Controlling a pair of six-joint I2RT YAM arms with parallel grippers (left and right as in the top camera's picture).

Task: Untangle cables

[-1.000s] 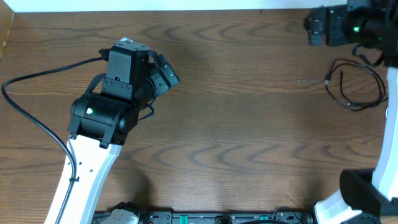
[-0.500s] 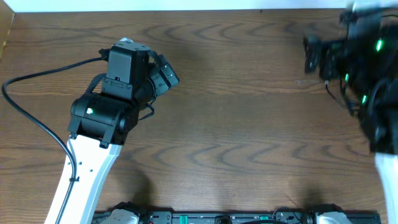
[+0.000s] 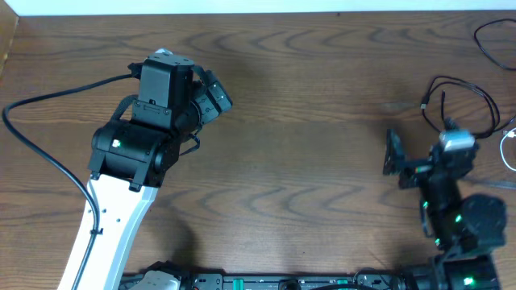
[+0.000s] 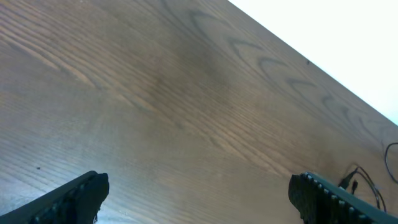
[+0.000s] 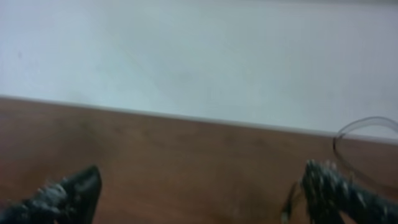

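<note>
Wooden table (image 3: 322, 177), black cables (image 3: 444, 105) far right; left gripper (image 4: 199, 186), right gripper (image 5: 200, 179) apparently agape.

We find open table (image 3: 306, 161) between the two arms. The left arm (image 3: 137, 145) blocks the left side; looped cables (image 3: 451, 80) lie beyond the right arm (image 3: 451, 201).

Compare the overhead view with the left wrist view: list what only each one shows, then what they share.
Only the overhead view shows both arms, the left arm and right arm, plus a white cable at the table's right edge. Only the left wrist view shows the left pincer close up, open, bare wood between its fingers. Both show the wooden table and the looped black cable, just a sliver at the right edge in the left wrist view.
</note>
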